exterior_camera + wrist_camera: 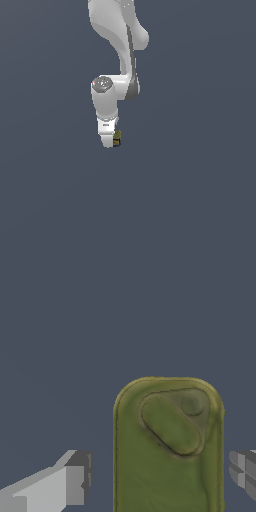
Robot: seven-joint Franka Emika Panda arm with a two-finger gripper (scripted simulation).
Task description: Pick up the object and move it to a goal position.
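Object (pixel 167 448) was seen between the spread fingers (pixel 75 483) of the claw (pixel 111 142), below and right of frame centre, ungripped. Claw should be centred before closing, to avoid a push.

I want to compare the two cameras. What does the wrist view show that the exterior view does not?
Only the wrist view shows the object's rounded olive face with a sunken oval shape, and gaps between it and each finger.

Only the exterior view shows the white arm coming down from above, with the object's dark bands beside the gripper.

Both show the olive object at the gripper against a plain grey-blue background.
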